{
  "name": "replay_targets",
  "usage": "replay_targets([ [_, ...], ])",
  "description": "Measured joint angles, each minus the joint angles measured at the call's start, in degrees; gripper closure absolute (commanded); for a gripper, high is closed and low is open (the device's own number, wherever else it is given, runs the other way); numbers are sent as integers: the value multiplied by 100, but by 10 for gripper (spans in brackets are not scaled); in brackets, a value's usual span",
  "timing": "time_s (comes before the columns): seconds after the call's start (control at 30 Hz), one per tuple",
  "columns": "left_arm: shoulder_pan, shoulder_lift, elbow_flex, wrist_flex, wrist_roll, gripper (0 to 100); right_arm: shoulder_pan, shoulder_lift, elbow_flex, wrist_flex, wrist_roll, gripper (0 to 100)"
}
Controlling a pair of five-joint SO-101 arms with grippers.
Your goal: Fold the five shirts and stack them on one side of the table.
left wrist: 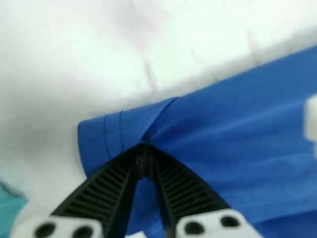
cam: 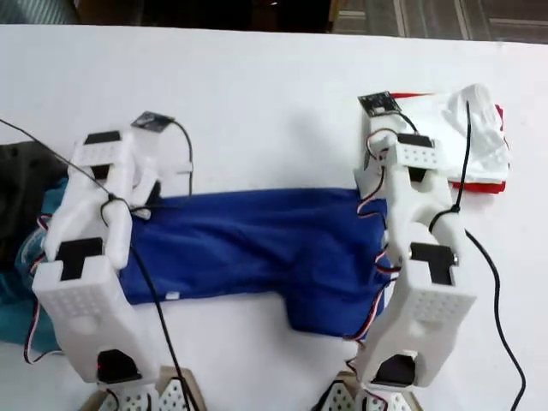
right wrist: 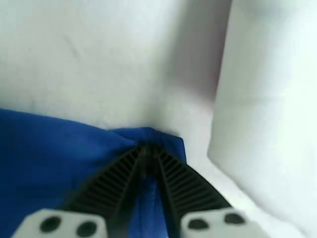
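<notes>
High view: looks down on a white tabletop (cam: 257, 94) with a royal-blue fabric shirt (cam: 257, 244) spread crosswise through the middle of the frame, reaching from under the white-shelled left arm (cam: 81, 274) at lower left to under the white-shelled right arm (cam: 424, 274) at lower right. Hides both upper corners of that shirt beneath the arms' wrists. Shows, at upper right, a folded white cloth shirt (cam: 454, 128) lying on a folded red cloth shirt (cam: 484, 185), the red one visible as a thin rim along the lower and right edges; both partly covered by the right arm and crossed by a black cable (cam: 467, 145). Cuts off, at the left edge, a teal garment (cam: 13, 304) and a dark bundled garment (cam: 21, 175), both largely behind the left arm, with too little on show to tell how they lie.

Left wrist view: catches the left end effector (left wrist: 143, 166) narrowed to a point, pinching a hemmed fold of the blue shirt between black ribbed fingers (left wrist: 106, 191). Cannot tell how much cloth sits between the tips.

Right wrist view: catches the right end effector (right wrist: 147, 156) likewise pinched tight on a corner of the blue shirt, with the folded white shirt just beside that corner, running out of the frame.
</notes>
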Motion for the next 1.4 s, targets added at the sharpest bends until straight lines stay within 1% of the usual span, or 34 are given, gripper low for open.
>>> replay_targets([
  [0.23,-141,-167,-369,800,18,972,-237,-1380,0,571,9,979],
  [0.37,-176,-1046,-246,1011,18,972,-413,-2286,97,949,9,979],
  [0.5,-105,-2154,633,1002,-26,972,-800,-3086,835,1143,9,979],
  [0.6,70,-2804,1749,404,-26,972,-1187,-3481,1697,1090,9,979],
  [0.77,88,-3437,3807,-1310,-35,972,-1741,-3833,3288,378,9,979],
  [0.87,88,-3684,4721,-2224,-44,972,-1996,-3842,4009,-123,9,979],
  [0.93,97,-3851,5116,-2646,-53,972,-2031,-3842,4316,-404,9,979],
  [1.03,97,-4035,5336,-2857,-53,972,-2013,-3842,4624,-721,9,979],
  [1.2,97,-4079,5398,-2989,-26,972,-2031,-3868,4949,-774,9,979],
  [1.3,97,-4079,5407,-3007,-26,972,-2031,-3921,5011,-510,9,979],
  [1.4,97,-4079,5407,-3007,-26,972,-2031,-3930,5011,-26,9,979],
])
